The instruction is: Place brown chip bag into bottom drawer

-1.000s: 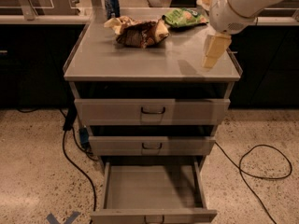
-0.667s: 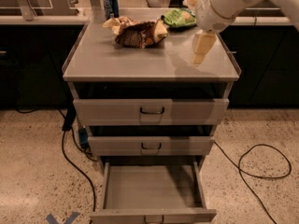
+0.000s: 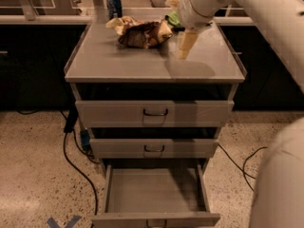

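Camera view: a white robot arm (image 3: 256, 13) reaches in from the upper right over a grey three-drawer cabinet (image 3: 154, 65). Well below the gripper (image 3: 186, 45), the bottom drawer (image 3: 154, 194) stands pulled open, showing its flat grey tray. The brown chip bag (image 3: 142, 32) lies crumpled on the cabinet top, just left of the gripper, which hangs tip-down above that surface. It stands fully open. A green chip bag (image 3: 173, 19) peeks out just behind it, and a blue can (image 3: 114, 4) stands farther left at the back. Lettering on the bags and can is too small to read.
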### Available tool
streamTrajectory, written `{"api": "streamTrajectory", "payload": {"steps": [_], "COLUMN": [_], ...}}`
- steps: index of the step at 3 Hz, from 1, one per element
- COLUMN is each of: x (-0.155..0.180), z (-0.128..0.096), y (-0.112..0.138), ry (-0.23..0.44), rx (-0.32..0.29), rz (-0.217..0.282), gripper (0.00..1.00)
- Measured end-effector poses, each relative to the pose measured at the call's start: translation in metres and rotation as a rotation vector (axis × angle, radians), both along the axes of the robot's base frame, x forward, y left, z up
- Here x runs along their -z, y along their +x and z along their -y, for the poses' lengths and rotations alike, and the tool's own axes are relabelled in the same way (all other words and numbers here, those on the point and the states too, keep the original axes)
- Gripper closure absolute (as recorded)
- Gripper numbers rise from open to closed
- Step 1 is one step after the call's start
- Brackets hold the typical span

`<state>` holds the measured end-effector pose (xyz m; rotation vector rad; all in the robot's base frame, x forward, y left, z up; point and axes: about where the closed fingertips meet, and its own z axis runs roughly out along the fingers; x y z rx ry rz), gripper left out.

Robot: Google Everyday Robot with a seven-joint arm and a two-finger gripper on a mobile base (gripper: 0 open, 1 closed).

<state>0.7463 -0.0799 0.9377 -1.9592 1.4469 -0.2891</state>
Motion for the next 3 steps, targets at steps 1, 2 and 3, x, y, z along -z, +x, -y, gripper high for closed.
{"api": "streamTrajectory", "payload": {"steps": [1,2,3], "x": [-0.001,-0.001,0.009], "z": [-0.023,-0.023,-0.029], "y": [0.026,0.026,0.035], "ry": [0.001,0.001,0.009], "rx": [-0.044,-0.044,-0.064], "rz": [0.033,0.033,0.041], "gripper": [0.00,0.00,0.00]}}
